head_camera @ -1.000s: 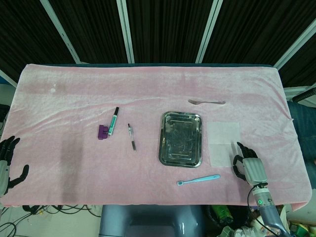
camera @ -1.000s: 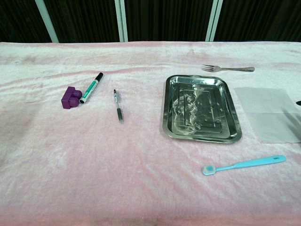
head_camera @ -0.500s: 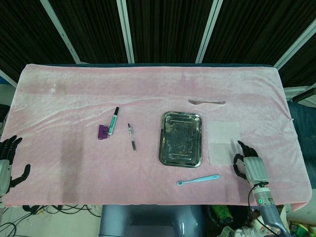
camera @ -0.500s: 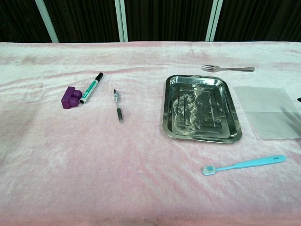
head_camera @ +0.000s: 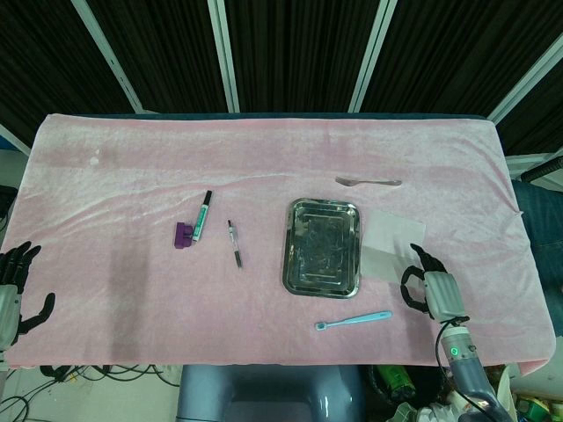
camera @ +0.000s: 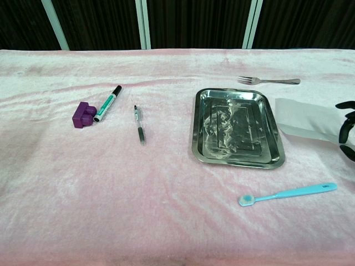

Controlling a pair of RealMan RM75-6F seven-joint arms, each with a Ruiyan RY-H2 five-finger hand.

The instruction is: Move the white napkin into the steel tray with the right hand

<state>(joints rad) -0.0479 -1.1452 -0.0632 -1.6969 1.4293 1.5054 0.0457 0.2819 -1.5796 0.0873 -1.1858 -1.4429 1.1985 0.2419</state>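
The right robot hand (head_camera: 428, 290) sits just right of the steel tray (head_camera: 322, 247), toward the tray's near corner, with its dark fingers (head_camera: 420, 258) curled forward onto the near edge of the white napkin (head_camera: 392, 249). That near part of the napkin is lifted and folded back under the fingers, so the hand holds the napkin by its edge; in the chest view only the fingertips (camera: 346, 119) show at the frame's right border, touching the raised, sloping napkin (camera: 305, 119). The napkin's far edge lies flat on the pink-covered surface (head_camera: 132, 176), just beside the tray's right rim and not inside the tray.

The tray itself is bare, its shiny bottom reflecting light. Just in front of the tray, toward the robot, a light-blue toothbrush (head_camera: 354, 320) lies with its head pointing left. Beyond the tray's far right corner lies a fork (head_camera: 368, 182). Left of the tray, near it, is a pen (head_camera: 235, 243); farther left are a green-and-white marker (head_camera: 203, 215) and a purple block (head_camera: 183, 235) touching each other.

The left robot hand (head_camera: 12, 294) is well apart from the tray at the surface's near left edge, fingers spread and holding nothing.
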